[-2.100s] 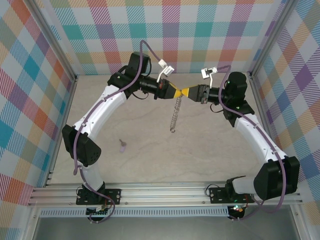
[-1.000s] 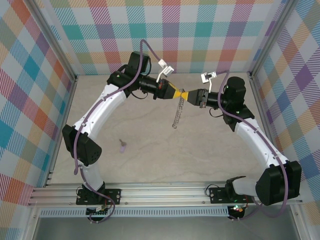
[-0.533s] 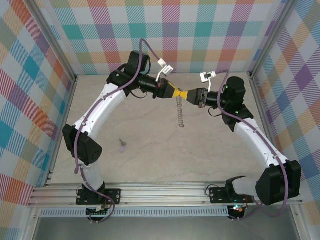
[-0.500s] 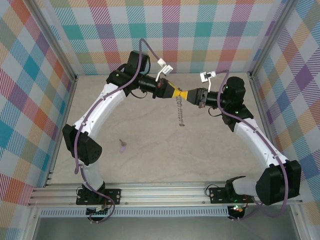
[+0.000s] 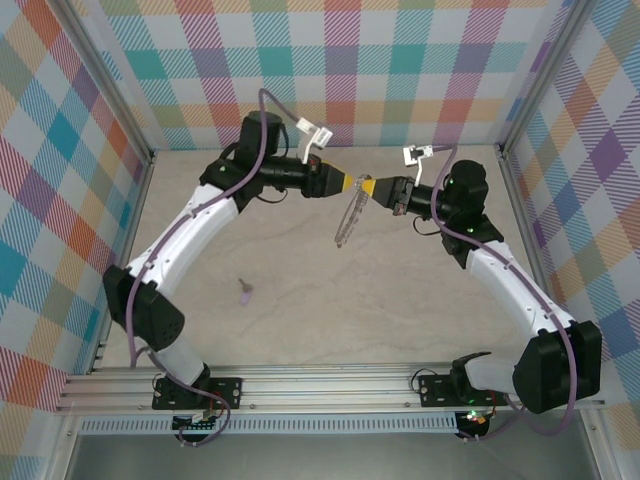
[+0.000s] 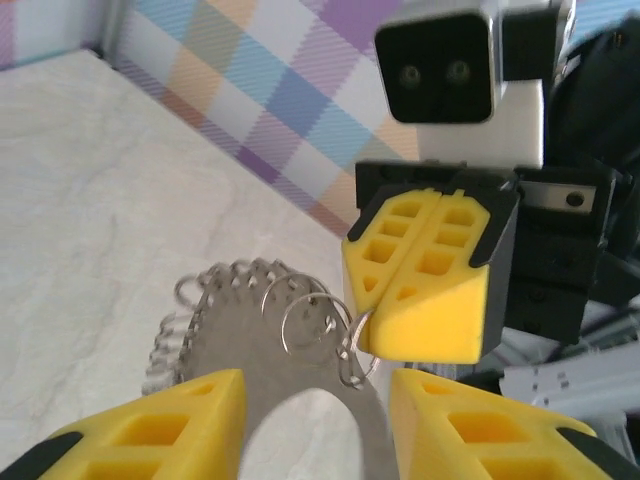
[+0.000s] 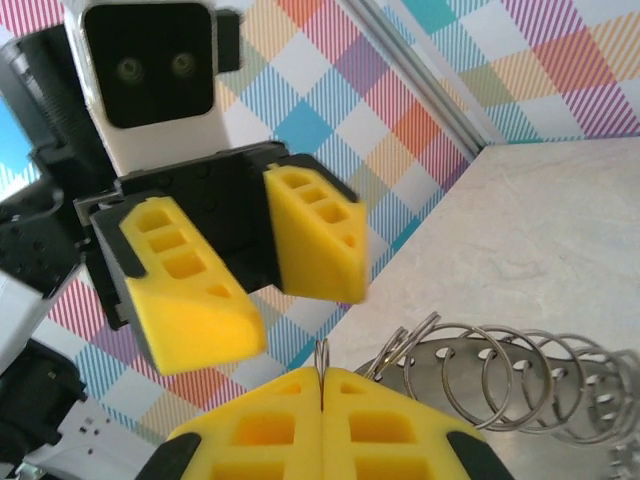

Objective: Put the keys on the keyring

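Hanging from the right claw (image 5: 366,187), the silver metal keyring (image 5: 346,222), a flat strip carrying a row of wire loops, droops over the far middle of the pale marbled surface (image 5: 300,330). From above, its loops blur into one thin grey streak, and I cannot tell whether its low end touches the surface.

The right wrist view shows the right claw (image 7: 320,400) with its yellow pads pressed together on a single wire loop at the end of the keyring (image 7: 500,385). The rest of the strip runs off the frame's right edge.

The left claw (image 5: 352,183) faces it tip to tip. Its pads stand apart, holding nothing, with the keyring (image 6: 250,330) just ahead of the gap. In its own view the left claw (image 6: 312,400) is cut off by the bottom edge, and the strip's near end is hidden there.

The tiny key with a lilac plastic head (image 5: 245,291) lies on the surface, well apart from both claws, toward the near left. Its shaft is too small to make out.
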